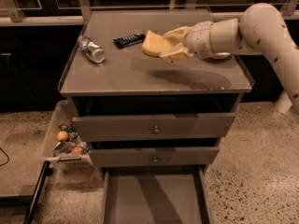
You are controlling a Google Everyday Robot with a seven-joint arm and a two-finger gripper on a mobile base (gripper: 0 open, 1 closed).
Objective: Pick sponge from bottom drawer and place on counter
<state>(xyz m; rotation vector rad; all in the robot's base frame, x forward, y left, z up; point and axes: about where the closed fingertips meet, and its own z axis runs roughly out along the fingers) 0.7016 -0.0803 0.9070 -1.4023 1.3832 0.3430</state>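
Gripping one sponge above one counter: one end effector.

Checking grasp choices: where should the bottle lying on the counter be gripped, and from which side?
Probably grip the bottle across its mid-body from above: it lies on its side, round sides exposed. The gripper, above the counter, holds the sponge.

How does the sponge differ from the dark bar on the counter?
The pale yellow wavy-edged sponge is gripped in the cream hand, raised above the grey counter; the dark flat bar lies on it. The sponge is wider and pale; the bar is slim and dark. Both are over the counter's back half.
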